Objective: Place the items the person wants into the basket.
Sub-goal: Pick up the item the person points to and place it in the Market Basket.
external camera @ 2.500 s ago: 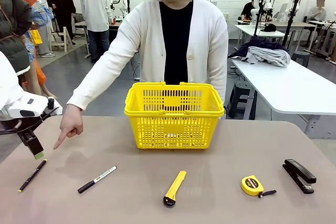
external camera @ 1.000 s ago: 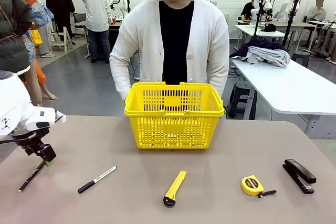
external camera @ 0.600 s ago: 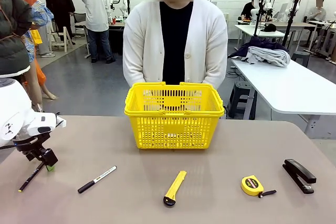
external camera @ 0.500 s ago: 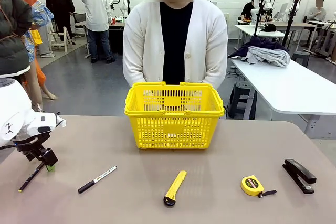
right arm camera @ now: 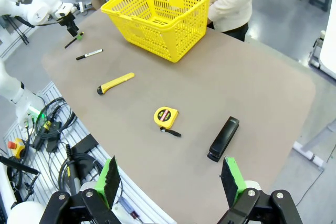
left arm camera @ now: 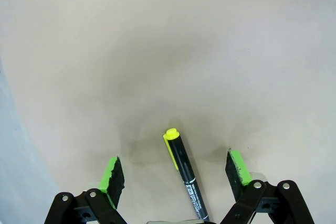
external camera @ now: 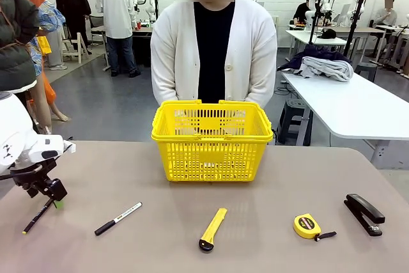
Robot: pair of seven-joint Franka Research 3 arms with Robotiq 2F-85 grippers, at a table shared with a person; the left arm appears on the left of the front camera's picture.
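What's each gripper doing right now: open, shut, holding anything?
Left gripper: open, fingers either side of the pen, not gripping it.
Right gripper: open, holding nothing, high above the table.

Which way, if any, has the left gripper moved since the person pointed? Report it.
Yes: the left gripper has come down over the far end of the thin black pen, straddling it.

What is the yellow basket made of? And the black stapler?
The basket looks like plastic: one bright yellow colour all through, moulded lattice slots, a slight sheen. The stapler is smooth black, probably a plastic shell or painted metal; it is too small to tell which.
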